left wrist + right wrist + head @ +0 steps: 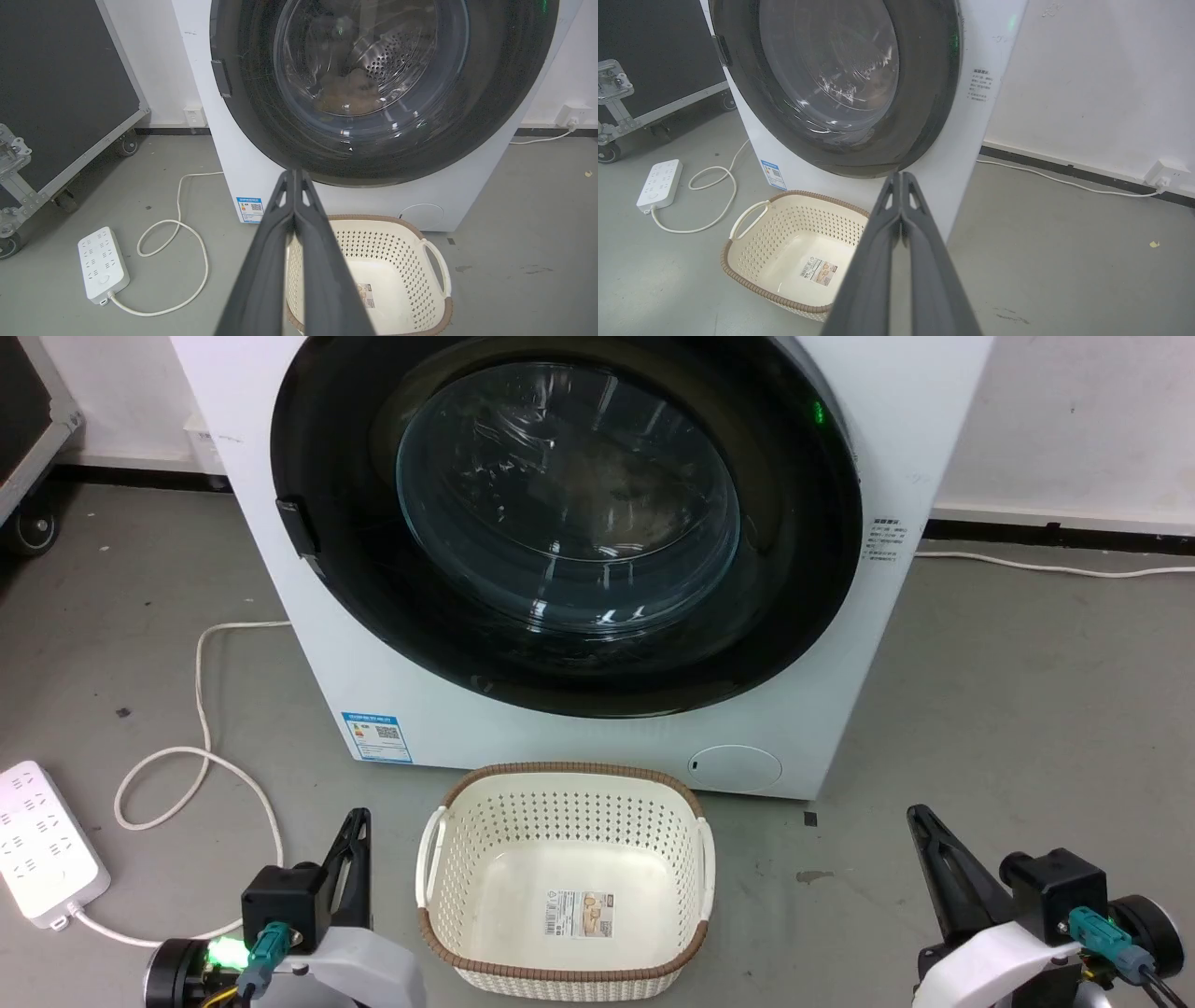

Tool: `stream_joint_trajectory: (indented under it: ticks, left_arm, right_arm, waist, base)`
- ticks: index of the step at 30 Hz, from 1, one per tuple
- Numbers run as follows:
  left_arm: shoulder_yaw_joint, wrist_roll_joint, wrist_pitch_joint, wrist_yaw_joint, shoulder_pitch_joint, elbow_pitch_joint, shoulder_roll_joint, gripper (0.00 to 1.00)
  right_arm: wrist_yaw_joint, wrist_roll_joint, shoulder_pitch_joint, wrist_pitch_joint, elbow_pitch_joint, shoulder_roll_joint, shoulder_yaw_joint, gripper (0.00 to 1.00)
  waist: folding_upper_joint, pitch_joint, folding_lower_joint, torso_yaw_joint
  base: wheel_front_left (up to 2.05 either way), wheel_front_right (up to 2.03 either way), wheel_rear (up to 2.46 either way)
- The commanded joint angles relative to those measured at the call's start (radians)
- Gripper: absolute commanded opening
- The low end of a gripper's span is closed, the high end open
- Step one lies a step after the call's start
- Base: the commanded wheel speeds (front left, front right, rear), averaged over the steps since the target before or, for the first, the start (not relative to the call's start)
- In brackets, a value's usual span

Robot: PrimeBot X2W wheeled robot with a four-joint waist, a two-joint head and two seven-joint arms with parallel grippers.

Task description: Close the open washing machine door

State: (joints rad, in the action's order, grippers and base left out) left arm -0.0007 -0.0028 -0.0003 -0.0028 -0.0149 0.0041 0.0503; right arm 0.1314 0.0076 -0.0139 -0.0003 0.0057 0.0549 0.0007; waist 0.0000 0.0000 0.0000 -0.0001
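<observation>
Door: large round glossy black-ringed glass washing machine door [567, 513], flush against white machine front [896, 429]
Left tool [294, 173]: fully closed, holding nothing
Right tool [901, 175]: fully closed, empty

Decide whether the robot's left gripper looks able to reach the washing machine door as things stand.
Probably yes. The left gripper, shut, sits low beside the basket, which lies to its right, not ahead. Nothing stands between it and the washing machine door, up ahead and looking already shut.
</observation>
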Motion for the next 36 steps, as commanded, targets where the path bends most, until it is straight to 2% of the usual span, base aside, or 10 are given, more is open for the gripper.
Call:
stream_joint_trajectory:
  ticks: [1,36]
  left_arm:
    - [0.001,0.003,0.0,0.003,0.015,-0.004,0.0,0.0]
    - [0.001,0.003,0.0,0.003,0.015,-0.004,0.0,0.0]
  right_arm:
    - [-0.001,-0.008,0.014,0.0,-0.006,-0.005,-0.001,0.0]
    - [-0.001,-0.008,0.014,0.0,-0.006,-0.005,-0.001,0.0]
  waist:
    - [0.0,0.0,0.0,0.0]
    - [0.0,0.0,0.0,0.0]
  base:
    - [0.0,0.0,0.0]
    - [0.0,0.0,0.0]
